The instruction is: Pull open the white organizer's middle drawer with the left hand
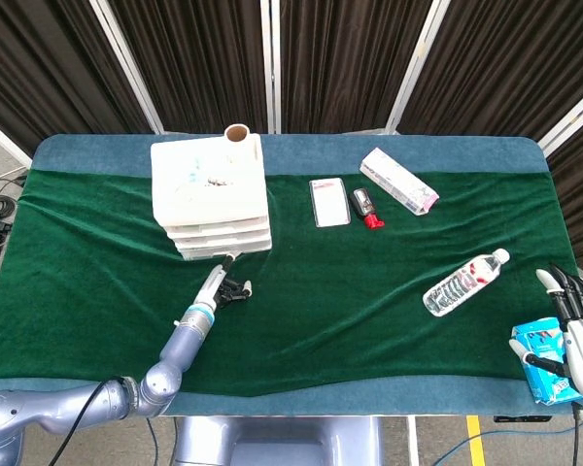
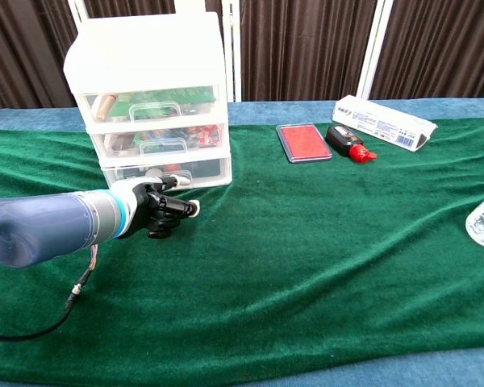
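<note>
The white three-drawer organizer [image 1: 212,194] stands at the back left of the green cloth. In the chest view its middle drawer [image 2: 163,142] is closed, like the drawers above and below it, and its arched handle [image 2: 163,146] is free. My left hand [image 2: 163,208] hovers low in front of the bottom drawer, its dark fingers curled in around nothing and one white-tipped finger pointing right. In the head view the left hand [image 1: 224,286] sits just below the organizer's front. My right hand [image 1: 576,328] is at the table's far right edge, fingers spread, beside a blue packet [image 1: 539,357].
A cardboard tube [image 1: 237,133] stands on top of the organizer. A red-faced case [image 2: 304,142], a black and red item [image 2: 346,142] and a white box [image 2: 384,122] lie at the back right. A water bottle [image 1: 463,283] lies towards the right.
</note>
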Action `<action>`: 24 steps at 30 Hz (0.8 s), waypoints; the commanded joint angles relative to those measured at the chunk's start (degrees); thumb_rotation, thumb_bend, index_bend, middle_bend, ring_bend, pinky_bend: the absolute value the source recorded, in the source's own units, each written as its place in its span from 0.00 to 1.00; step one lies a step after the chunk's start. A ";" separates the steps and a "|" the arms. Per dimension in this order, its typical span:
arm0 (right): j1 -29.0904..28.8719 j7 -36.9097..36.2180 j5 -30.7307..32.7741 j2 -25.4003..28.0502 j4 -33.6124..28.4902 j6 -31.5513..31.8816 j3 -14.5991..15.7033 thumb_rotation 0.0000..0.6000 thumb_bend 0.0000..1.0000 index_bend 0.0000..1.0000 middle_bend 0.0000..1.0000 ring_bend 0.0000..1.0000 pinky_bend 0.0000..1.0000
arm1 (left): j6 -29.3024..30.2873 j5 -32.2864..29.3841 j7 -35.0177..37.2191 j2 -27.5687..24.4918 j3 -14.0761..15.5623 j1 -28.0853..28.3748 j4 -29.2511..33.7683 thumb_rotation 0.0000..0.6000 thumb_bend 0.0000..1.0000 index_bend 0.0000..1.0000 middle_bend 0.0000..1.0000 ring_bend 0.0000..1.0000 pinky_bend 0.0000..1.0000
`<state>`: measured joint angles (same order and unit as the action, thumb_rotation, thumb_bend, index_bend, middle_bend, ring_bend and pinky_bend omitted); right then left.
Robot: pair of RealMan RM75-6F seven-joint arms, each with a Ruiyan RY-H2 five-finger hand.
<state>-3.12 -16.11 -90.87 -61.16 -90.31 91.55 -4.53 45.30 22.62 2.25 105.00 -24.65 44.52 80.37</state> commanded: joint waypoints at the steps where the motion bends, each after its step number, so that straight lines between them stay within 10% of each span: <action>1: 0.00 0.03 0.00 -0.02 0.02 -0.04 0.03 1.00 0.04 0.07 0.00 0.00 0.00 | -0.13 0.17 0.17 -0.03 0.06 -0.01 0.04 1.00 0.61 0.02 0.94 0.90 0.93; 24: 0.13 0.23 0.08 0.11 -0.28 0.14 0.03 1.00 0.04 0.07 0.00 0.00 0.00 | -0.46 3.71 0.91 -1.71 3.32 -1.42 4.61 1.00 0.61 0.04 0.94 0.90 0.93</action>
<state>-2.98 -15.89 -90.79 -61.05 -90.59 91.69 -4.51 44.85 26.05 3.05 103.46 -21.52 43.27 84.69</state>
